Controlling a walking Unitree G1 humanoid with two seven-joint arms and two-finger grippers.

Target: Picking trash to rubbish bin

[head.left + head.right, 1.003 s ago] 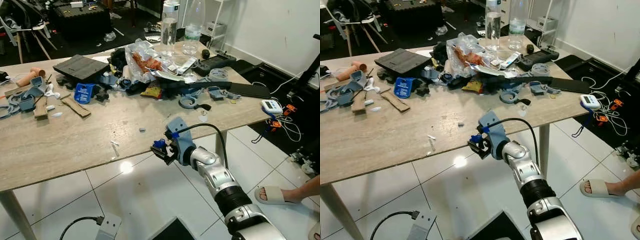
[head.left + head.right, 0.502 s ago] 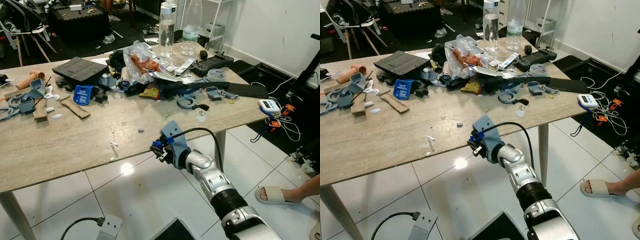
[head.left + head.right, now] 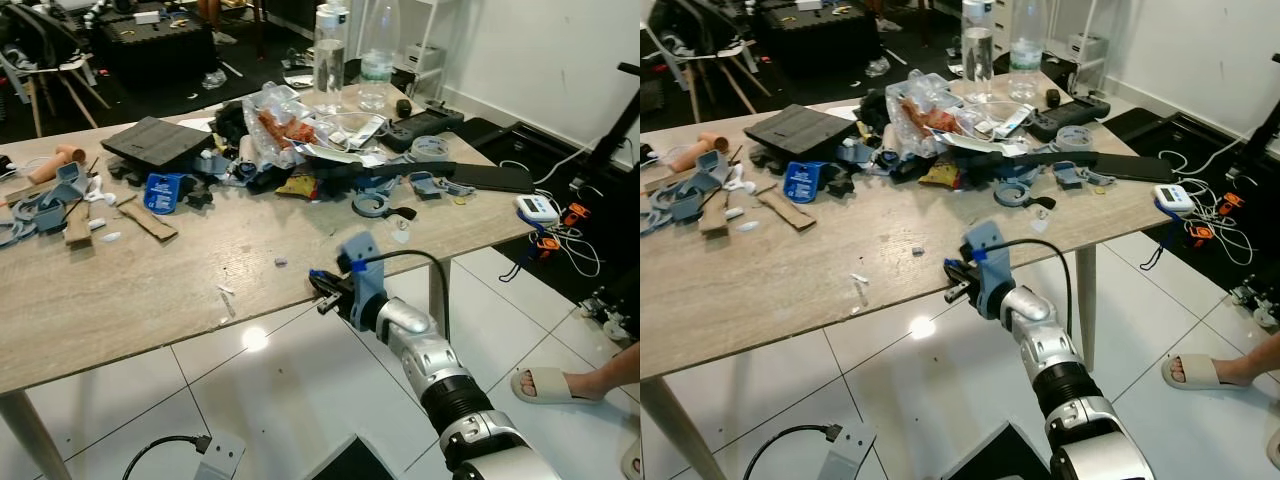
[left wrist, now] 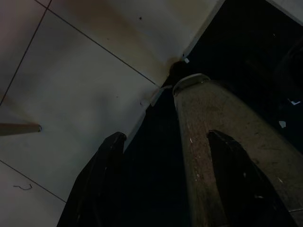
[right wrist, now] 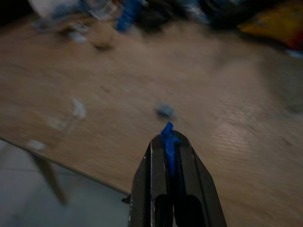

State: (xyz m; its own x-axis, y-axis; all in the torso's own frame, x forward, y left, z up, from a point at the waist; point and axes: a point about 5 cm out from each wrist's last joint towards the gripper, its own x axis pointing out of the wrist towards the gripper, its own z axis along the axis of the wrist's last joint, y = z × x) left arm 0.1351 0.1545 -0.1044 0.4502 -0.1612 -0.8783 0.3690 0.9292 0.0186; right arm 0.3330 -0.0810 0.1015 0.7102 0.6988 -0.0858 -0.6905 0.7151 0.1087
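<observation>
**Right gripper pinches a blue scrap at the table edge**

We see our right gripper (image 3: 322, 293) reaching out at the near edge of the wooden table (image 3: 120, 300), its two black fingers pressed together on a small blue scrap (image 5: 167, 137) that pokes up between their tips. In the right wrist view the tabletop beyond the fingers is blurred; a small grey bit (image 5: 165, 111) lies just ahead, and pale paper bits (image 5: 77, 108) sit off to one side.

Farther back on the table lies a heap of clutter: a crumpled plastic bag (image 3: 283, 122), a blue packet (image 3: 161, 191), a black tray (image 3: 152, 140), two bottles (image 3: 330, 55).

Our left gripper (image 4: 165, 179) hangs low over the white floor tiles (image 4: 71, 80) with its fingers set apart, nothing between them. A person's foot in a sandal (image 3: 545, 384) rests on the floor to our right.
</observation>
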